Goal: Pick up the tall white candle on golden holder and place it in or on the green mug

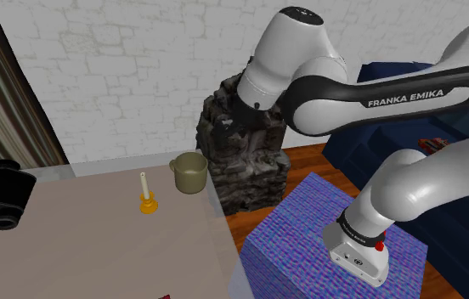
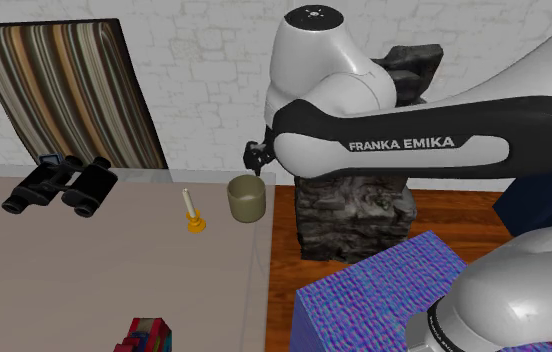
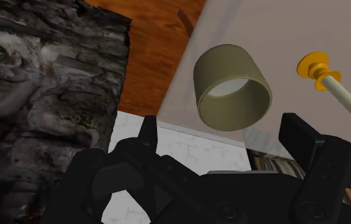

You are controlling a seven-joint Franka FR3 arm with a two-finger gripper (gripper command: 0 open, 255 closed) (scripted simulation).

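My gripper point(image 3: 222, 130) hangs open and empty near the mug point(image 3: 233, 86). I'd move over the upright candle point(image 3: 346, 100) and clasp its stem low.

A white brick wall point(image 1: 122, 76) closes the back. A striped panel point(image 2: 64, 90) stands against it behind the pale desk point(image 1: 80, 246). Beside the desk, a rough stone block point(image 1: 245, 161) sits on reddish wooden floor point(image 1: 305, 157), near dark blue furniture point(image 1: 369, 140).
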